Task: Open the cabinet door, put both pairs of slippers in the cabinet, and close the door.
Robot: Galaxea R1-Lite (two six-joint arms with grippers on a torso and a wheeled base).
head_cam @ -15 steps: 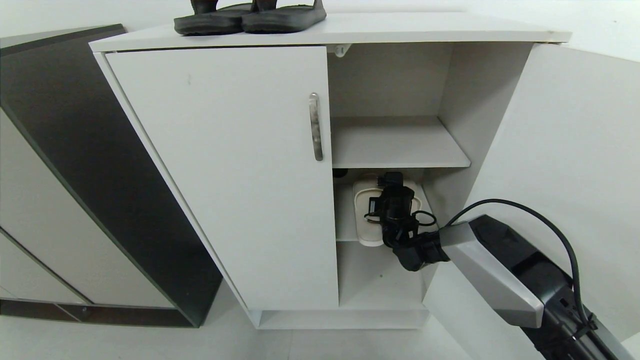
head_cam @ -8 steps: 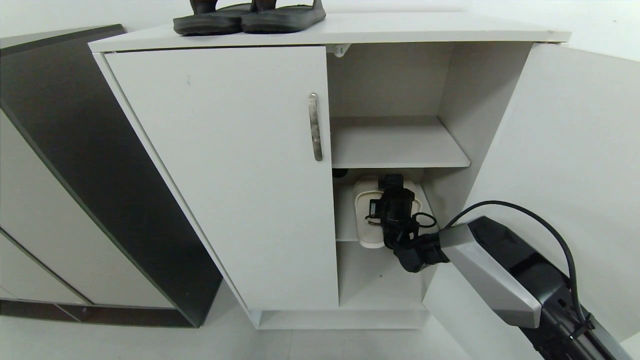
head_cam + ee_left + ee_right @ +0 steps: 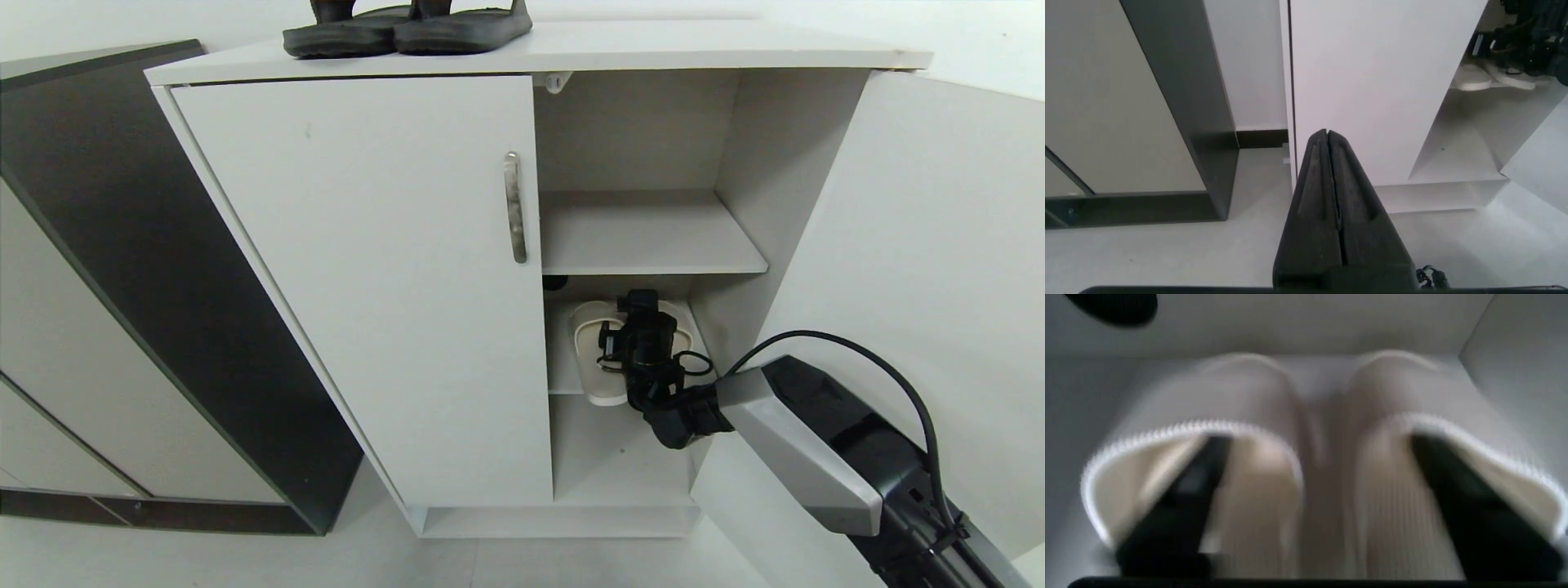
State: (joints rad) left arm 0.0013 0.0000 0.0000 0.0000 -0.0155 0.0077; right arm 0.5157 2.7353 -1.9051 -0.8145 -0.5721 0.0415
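Right gripper (image 3: 1323,469) is inside the cabinet (image 3: 522,53), reaching through its open half to the lower of the two shelves (image 3: 559,359). It looks released: its dark fingers (image 3: 1196,486) are spread wide, one tucked into the mouth of each white slipper (image 3: 592,351), gripping nothing. The white pair lies side by side on that shelf, toes toward the cabinet's back wall. The heels sit right at the shelf's front edge, the nearer one perhaps slightly over it.

The step in hand appears to be letting go and backing out. Each finger sits under a strap, so the risk is snagging one and dragging a slipper off the shelf. I would keep the fingers level, draw straight back along the line of the reach, and lift only once clear of the straps. If the heels do overhang, a short push deeper first would keep them from fouling the door.

The open door (image 3: 914,245) stands swung out on the cabinet's right side, close to the arm, so the retreat should not sweep sideways. Black slippers (image 3: 408,28) wait on the cabinet's top, above the closed door (image 3: 367,286). Left gripper (image 3: 1327,137) is clenched on nothing, low in front of the cabinet's closed side.
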